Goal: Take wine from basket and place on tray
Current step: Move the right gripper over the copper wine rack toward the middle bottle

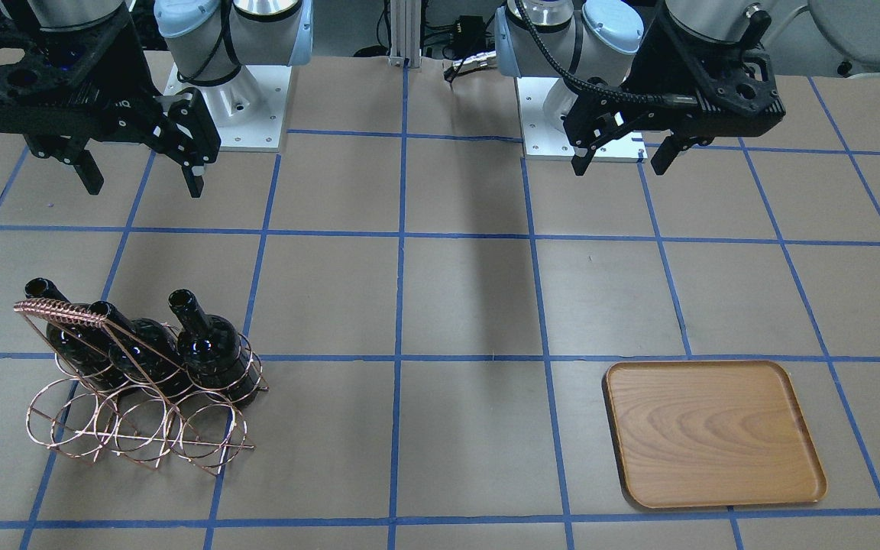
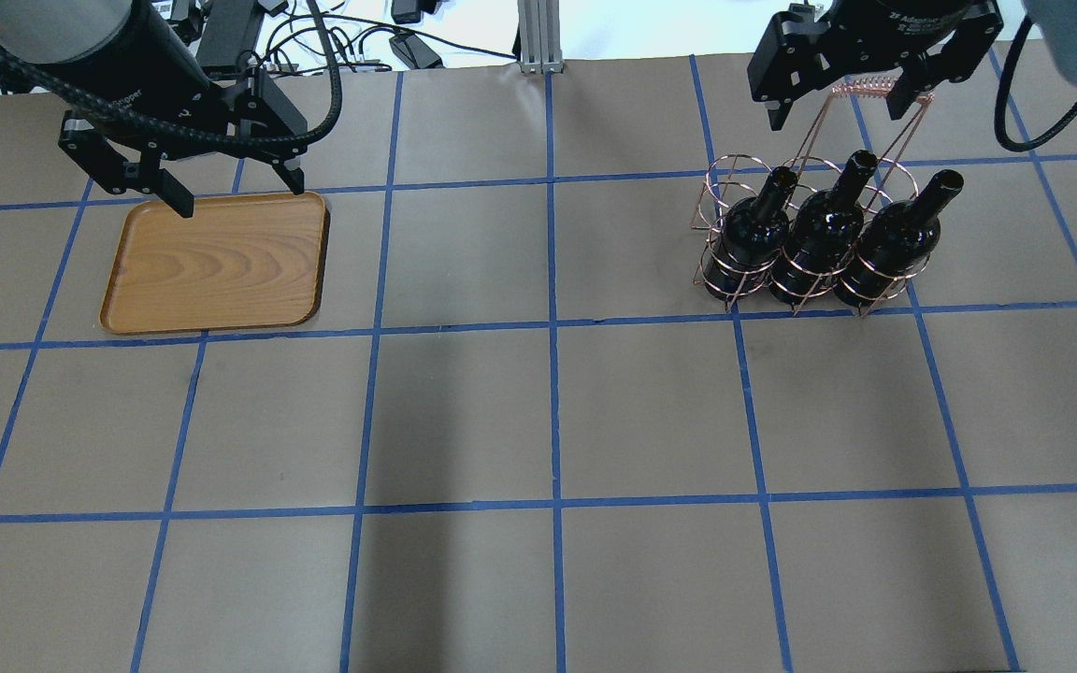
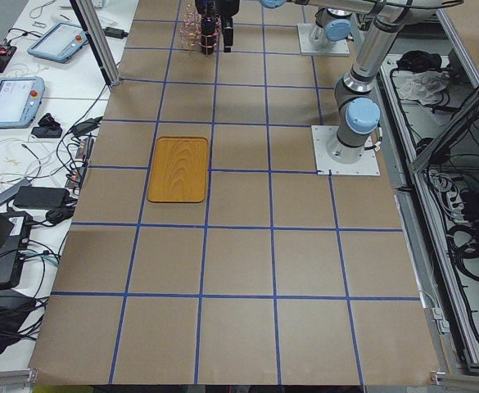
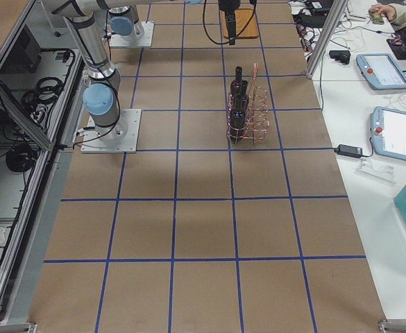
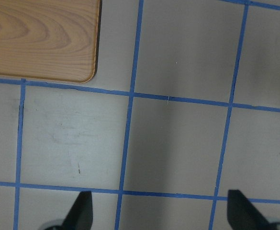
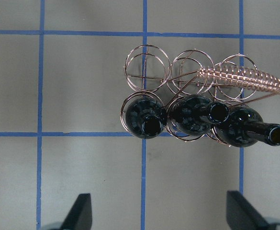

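Note:
Three dark wine bottles stand upright in the near row of the copper wire basket (image 2: 861,89): left (image 2: 749,234), middle (image 2: 819,229), right (image 2: 894,238). From above they show in the right wrist view (image 6: 144,117), under the coil-wrapped basket handle (image 6: 240,79). My right gripper (image 2: 835,112) hangs open and empty above the basket, clear of the bottles. The wooden tray (image 2: 216,266) lies empty at the far left. My left gripper (image 2: 237,192) is open and empty above bare table, off the tray's corner. In the left wrist view only a corner of the tray (image 5: 39,38) shows.
The brown table top (image 2: 548,421) carries a grid of blue tape lines. The basket's far row of rings (image 6: 144,72) holds nothing. Both arm bases (image 1: 234,99) stand at the robot's side of the table.

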Tool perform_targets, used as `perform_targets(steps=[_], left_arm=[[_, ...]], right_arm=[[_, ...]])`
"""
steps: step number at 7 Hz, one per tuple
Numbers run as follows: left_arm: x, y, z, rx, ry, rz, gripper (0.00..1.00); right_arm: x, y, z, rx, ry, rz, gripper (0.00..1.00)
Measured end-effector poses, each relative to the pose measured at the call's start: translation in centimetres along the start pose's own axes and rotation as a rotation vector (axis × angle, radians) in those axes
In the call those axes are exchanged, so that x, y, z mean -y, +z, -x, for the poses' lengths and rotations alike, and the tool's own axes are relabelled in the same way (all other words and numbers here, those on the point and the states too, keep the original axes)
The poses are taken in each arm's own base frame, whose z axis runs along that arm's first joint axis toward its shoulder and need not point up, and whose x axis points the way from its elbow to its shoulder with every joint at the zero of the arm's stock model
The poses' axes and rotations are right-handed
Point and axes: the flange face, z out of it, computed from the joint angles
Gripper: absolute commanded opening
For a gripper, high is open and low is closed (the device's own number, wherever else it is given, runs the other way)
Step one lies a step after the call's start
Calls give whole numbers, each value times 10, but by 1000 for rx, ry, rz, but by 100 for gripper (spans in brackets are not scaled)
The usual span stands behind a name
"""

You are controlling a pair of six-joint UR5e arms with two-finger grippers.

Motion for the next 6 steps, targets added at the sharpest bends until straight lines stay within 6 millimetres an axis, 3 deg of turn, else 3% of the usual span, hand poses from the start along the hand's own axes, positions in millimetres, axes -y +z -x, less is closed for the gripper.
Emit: perform_targets(steps=[2, 4, 6], left_arm=[[0, 0, 0, 0, 0, 0, 100], [0, 0, 0, 0, 0, 0, 100], [0, 0, 0, 0, 0, 0, 100]], right_arm=[[-1, 7, 1, 4, -4, 13, 100], [18, 25, -8, 7, -3, -34, 100], [38, 51, -59, -8, 37, -22, 100]])
